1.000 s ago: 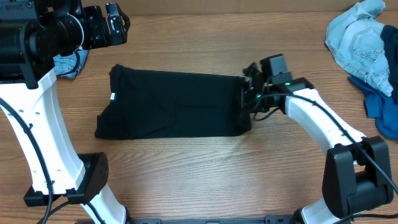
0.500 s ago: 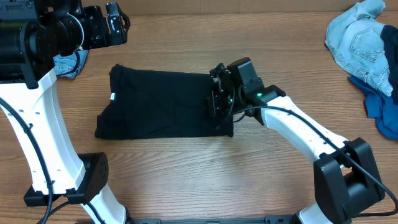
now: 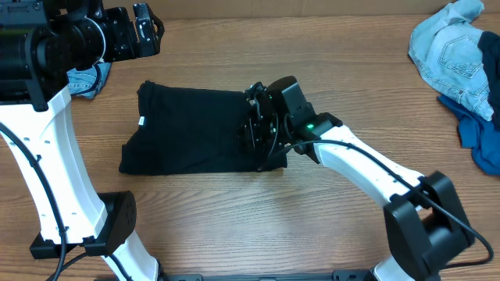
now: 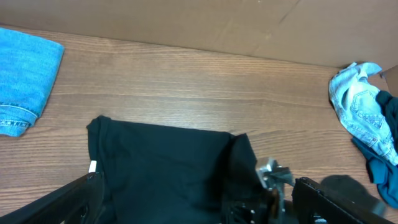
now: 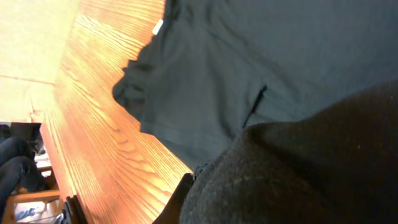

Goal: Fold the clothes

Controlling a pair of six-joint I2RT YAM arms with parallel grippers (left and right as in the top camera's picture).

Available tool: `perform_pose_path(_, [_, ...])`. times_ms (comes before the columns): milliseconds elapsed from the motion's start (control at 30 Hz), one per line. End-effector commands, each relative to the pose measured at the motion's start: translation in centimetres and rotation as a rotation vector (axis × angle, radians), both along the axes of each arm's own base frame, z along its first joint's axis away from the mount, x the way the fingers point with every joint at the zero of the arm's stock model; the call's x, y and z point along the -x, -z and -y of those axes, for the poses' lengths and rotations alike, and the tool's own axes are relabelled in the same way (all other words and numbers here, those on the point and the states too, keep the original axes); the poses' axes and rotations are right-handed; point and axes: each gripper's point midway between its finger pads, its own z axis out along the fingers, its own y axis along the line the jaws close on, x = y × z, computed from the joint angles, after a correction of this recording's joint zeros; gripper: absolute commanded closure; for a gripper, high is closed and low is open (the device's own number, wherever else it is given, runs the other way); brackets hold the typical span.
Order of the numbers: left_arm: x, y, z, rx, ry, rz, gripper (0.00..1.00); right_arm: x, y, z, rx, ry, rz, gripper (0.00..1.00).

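Observation:
The black T-shirt lies in the middle of the table, its small white tag at the left edge. My right gripper is shut on the shirt's right edge and holds it lifted over the shirt's right part. In the right wrist view the held fabric fills the lower right over the flat shirt, beside my finger. My left gripper is open and empty, high at the far left. In the left wrist view its fingers hang wide apart above the shirt.
A folded light-blue denim piece lies at the far left, also in the left wrist view. A crumpled light-blue denim piece and a royal-blue garment lie at the far right. A cardboard wall borders the back.
My right gripper has moved left with the shirt's right edge, drawing it over the shirt so the shirt's spread is shorter. The left arm has not moved.

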Motion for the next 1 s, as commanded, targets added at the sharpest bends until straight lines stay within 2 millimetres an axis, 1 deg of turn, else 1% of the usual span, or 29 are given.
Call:
perform_pose_path(0, [0.6,-0.7,0.6,-0.003,0.032,0.025,0.00,-0.6,0.2,-0.6,-0.005,0.004,-0.003,0.96])
perform_pose_path(300, [0.6,-0.7,0.6,-0.003,0.032,0.025,0.00,-0.9,-0.6,-1.3,-0.037,0.012,0.020,0.96])
perform_pose_path(400, [0.6,-0.7,0.6,-0.003,0.032,0.025,0.00,-0.7,-0.9,-2.1,-0.051,-0.002,0.035,0.95])
perform_pose_path(433, [0.6,-0.7,0.6,-0.003,0.032,0.025,0.00,-0.5,-1.0,-2.4,-0.054,-0.009,0.039,0.88])
perform_pose_path(467, [0.6,-0.7,0.6,-0.002,0.032,0.025,0.00,-0.4,-1.0,-2.6,-0.055,-0.014,0.040,0.65])
perform_pose_path(500, [0.6,-0.8,0.6,0.000,0.034,0.025,0.00,-0.2,-1.0,-2.8,-0.054,-0.020,0.040,0.37])
perform_pose_path(567, [0.6,-0.8,0.6,0.000,0.034,0.025,0.00,0.1,-1.0,-3.0,-0.055,-0.027,0.040,0.32])
perform_pose_path(600, [0.6,-0.8,0.6,0.000,0.034,0.025,0.00,0.1,-1.0,-3.1,-0.056,-0.028,0.042,0.26])
perform_pose_path(633, [0.6,-0.8,0.6,0.000,0.034,0.025,0.00,0.0,-1.1,-3.1,-0.059,-0.028,0.046,0.16])
perform_pose_path(767, [0.6,-0.8,0.6,0.000,0.034,0.025,0.00,-0.3,-1.6,-3.3,-0.070,-0.029,0.060,0.14])
perform_pose_path(867, [0.6,-0.8,0.6,0.000,0.034,0.025,0.00,-0.7,-2.4,-3.4,-0.075,-0.027,0.073,0.14])
perform_pose_path(900, [0.6,-0.8,0.6,0.000,0.034,0.025,0.00,-1.1,-2.7,-3.0,-0.066,-0.020,0.077,0.14])
perform_pose_path(933, [0.6,-0.8,0.6,0.000,0.034,0.025,0.00,-1.8,-2.7,-2.2,-0.043,0.005,0.074,0.15])
perform_pose_path(967, [0.6,-0.8,0.6,0.000,0.034,0.025,0.00,-2.7,-2.5,-0.9,-0.004,0.051,0.062,0.17])
